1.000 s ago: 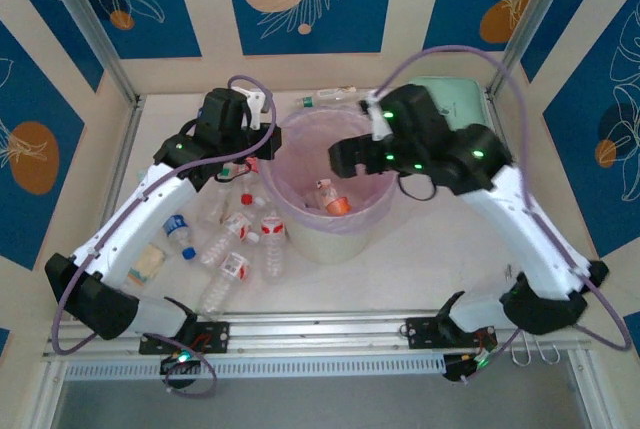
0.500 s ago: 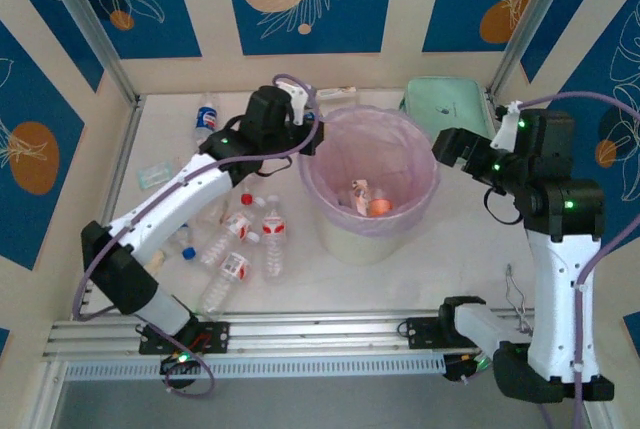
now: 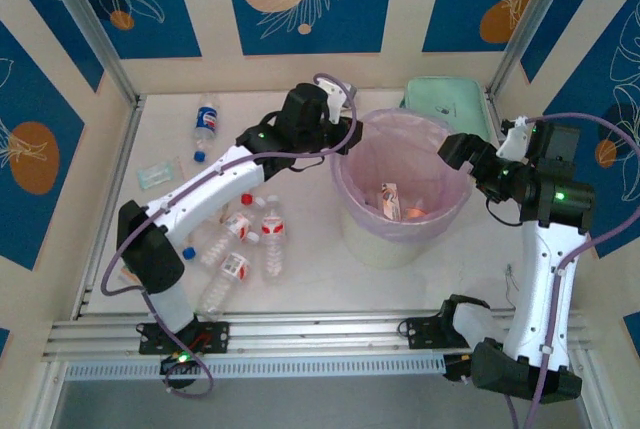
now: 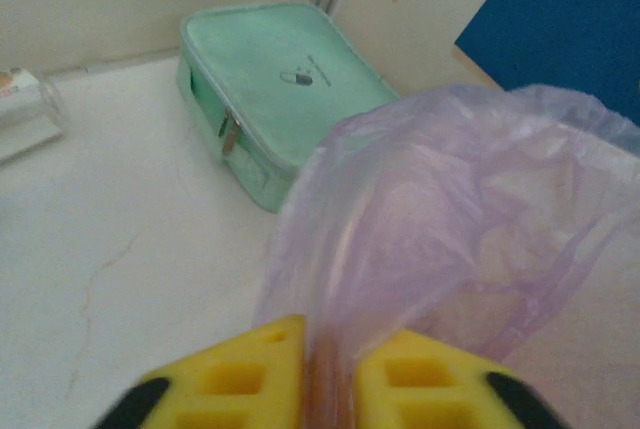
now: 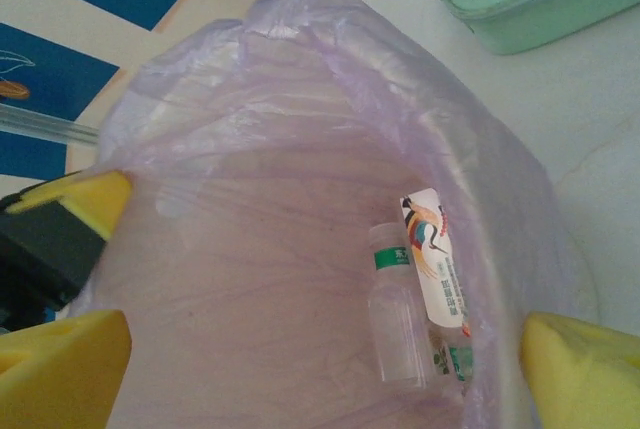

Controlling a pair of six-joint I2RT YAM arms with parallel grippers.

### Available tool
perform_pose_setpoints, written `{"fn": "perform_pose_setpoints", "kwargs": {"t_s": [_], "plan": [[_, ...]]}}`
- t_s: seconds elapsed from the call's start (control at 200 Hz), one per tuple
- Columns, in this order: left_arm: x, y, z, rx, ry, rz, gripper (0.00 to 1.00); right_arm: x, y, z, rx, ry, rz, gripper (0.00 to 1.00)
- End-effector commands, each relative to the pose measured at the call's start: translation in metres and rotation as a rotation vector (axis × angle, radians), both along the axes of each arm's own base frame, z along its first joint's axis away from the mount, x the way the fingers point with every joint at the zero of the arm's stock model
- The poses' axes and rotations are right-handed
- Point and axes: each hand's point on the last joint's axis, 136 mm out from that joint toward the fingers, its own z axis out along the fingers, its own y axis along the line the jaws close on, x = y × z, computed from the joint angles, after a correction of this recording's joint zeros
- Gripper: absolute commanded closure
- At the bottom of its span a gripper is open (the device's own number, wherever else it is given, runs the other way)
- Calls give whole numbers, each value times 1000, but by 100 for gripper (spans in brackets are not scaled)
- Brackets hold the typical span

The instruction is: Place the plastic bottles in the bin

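Observation:
The bin (image 3: pixel 372 239), a white bucket lined with a pink bag, stands right of centre. My left gripper (image 3: pixel 345 137) is at its left rim, and in the left wrist view the yellow fingers (image 4: pixel 250 374) pinch the bag's rim (image 4: pixel 330 279). My right gripper (image 3: pixel 462 154) hangs open just off the right rim, looking into the bin (image 5: pixel 250 249). Inside lie a clear bottle (image 5: pixel 400 314) with a green band and a bird-labelled bottle (image 5: pixel 437 259). Several plastic bottles (image 3: pixel 240 244) lie on the table at the left. A blue-labelled one (image 3: pixel 205 121) lies farther back.
A mint green zip case (image 3: pixel 452 99) sits behind the bin at the back right, close to it (image 4: pixel 270 79). A small flat packet (image 3: pixel 157 174) lies at the left. Frame posts and walls close in the table's back and sides.
The bin has slid to the right with my left gripper on its rim. My right arm has drawn back from over the bin to its right side.

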Motion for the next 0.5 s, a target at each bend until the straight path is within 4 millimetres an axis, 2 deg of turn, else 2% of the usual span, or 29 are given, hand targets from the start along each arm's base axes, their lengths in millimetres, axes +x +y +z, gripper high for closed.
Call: {"fn": "perform_pose_setpoints", "kwargs": {"t_s": [0.0, 0.12, 0.195, 0.29, 0.395, 0.49], "plan": [[-12, -6, -12, 76, 7, -72, 58, 4, 10, 0, 62, -12, 49, 1], [-11, -2, 3, 94, -43, -83, 34, 4, 8, -6, 39, 0, 51, 1], [-13, 1, 22, 108, -80, -125, 14, 2, 5, -12, 19, 12, 45, 1], [-6, 15, 53, 90, -137, -122, 2, 1, 4, -18, 0, 23, 53, 1], [3, 32, 79, 46, -202, -116, 1, 0, 4, -20, -13, 19, 64, 1], [23, 50, 89, 53, -273, -99, 1, 0, 4, -18, -18, 5, 69, 1]]}}
